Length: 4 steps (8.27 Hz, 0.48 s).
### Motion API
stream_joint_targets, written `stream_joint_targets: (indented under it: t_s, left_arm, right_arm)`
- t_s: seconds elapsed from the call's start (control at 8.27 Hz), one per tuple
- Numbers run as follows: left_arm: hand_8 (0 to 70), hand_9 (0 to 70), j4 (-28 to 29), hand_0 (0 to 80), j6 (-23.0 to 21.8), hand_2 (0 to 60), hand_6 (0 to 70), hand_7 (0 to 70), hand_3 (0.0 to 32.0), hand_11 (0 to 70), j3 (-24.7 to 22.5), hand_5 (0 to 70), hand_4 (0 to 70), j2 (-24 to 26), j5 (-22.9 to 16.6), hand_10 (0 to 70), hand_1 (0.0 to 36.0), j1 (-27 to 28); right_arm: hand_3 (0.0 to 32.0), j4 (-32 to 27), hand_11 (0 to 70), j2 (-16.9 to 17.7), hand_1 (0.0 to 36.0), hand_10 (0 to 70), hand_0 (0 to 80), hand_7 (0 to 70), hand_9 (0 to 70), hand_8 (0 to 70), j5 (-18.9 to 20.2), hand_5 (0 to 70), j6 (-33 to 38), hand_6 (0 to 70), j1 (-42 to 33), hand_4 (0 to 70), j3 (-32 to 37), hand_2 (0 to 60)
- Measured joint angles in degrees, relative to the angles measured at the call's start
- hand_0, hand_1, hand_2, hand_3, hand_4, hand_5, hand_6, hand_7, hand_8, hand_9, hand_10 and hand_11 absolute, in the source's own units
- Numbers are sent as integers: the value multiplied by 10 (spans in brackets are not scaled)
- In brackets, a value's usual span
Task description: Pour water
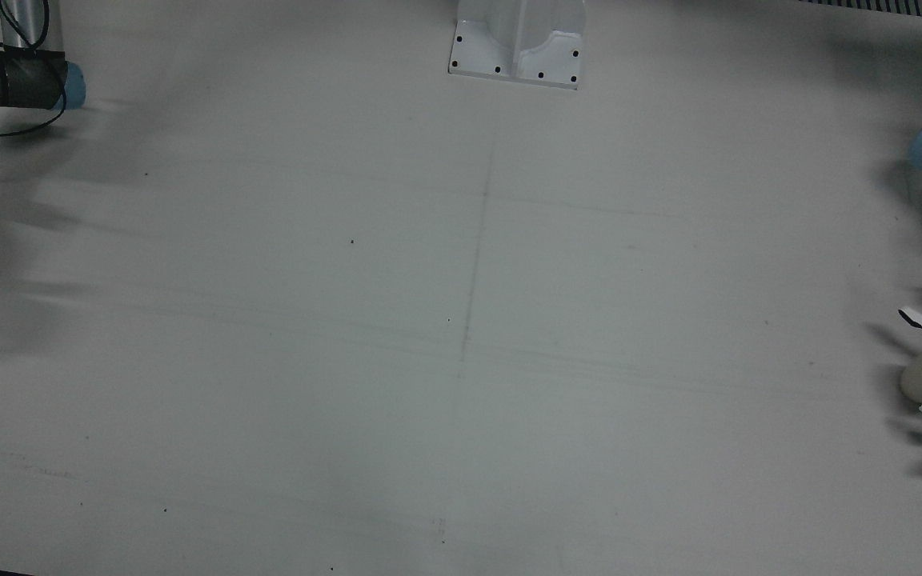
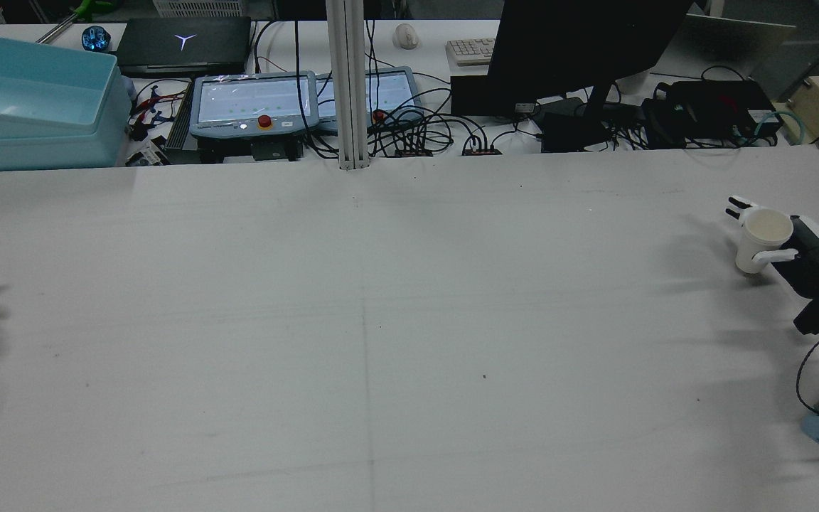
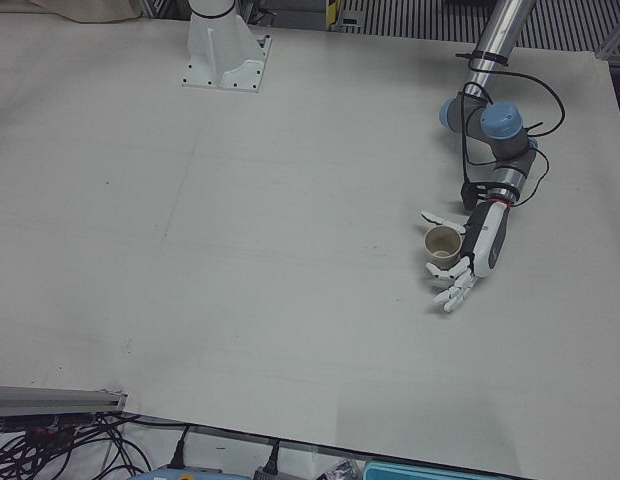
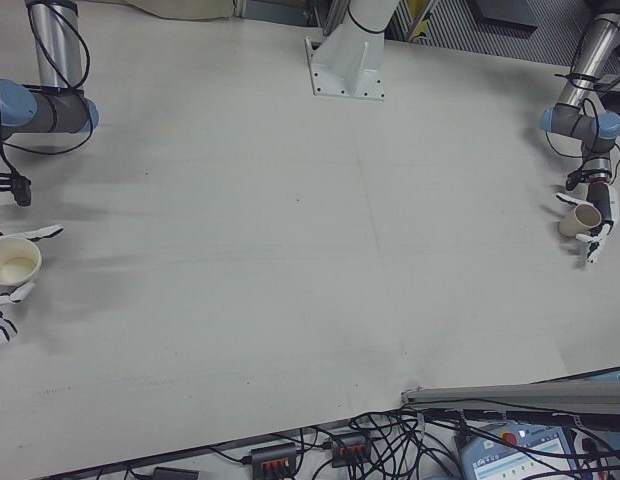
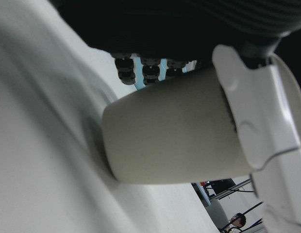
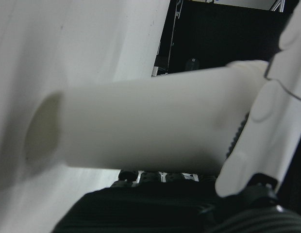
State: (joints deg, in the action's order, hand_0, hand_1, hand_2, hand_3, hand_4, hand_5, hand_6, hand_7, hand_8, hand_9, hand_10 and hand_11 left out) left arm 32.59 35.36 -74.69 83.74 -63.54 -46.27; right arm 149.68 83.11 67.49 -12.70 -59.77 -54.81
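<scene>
At the worktop's [image 2: 409, 320] far right edge the right hand [image 2: 800, 252] wraps its fingers around an upright white cup [image 2: 761, 238]; at the left edge the left hand [image 3: 468, 258], fingers loosely curled, cradles a beige cup [image 3: 442, 245] standing on the worktop.

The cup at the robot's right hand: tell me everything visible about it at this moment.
The white cup is a plain, handle-free, paper-like tumbler, tapering to a narrower base. It is upright with its mouth open upward; whether it holds water cannot be told. It is at the far right edge of the table in the rear view. The right hand has fingers wrapped around its wall. Whether its base rests on the table is unclear.
</scene>
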Motion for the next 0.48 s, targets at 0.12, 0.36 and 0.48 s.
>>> stream_joint_targets:
  t_s: [0.12, 0.36, 0.48]
  left_arm:
    - [110, 70, 0, 588, 0, 0, 78, 158, 76, 83, 0, 409, 109, 0, 0, 49, 16, 0]
    - [106, 69, 3, 592, 0, 0, 72, 155, 66, 81, -2, 420, 101, 0, 0, 47, 20, -1]
    - [106, 69, 1, 600, -4, 0, 69, 156, 66, 77, -8, 429, 102, 0, 0, 43, 34, -3]
  right_arm:
    - [0, -2, 81, 0, 4, 52, 537, 108, 130, 171, 1, 351, 1, 97, -1, 198, -2, 0]
    - [0, -22, 74, 4, 0, 48, 526, 110, 131, 169, 13, 360, 3, 91, -2, 191, -3, 0]
    - [0, -30, 74, 6, 0, 47, 530, 115, 134, 172, 28, 367, 8, 87, -9, 188, -7, 0]
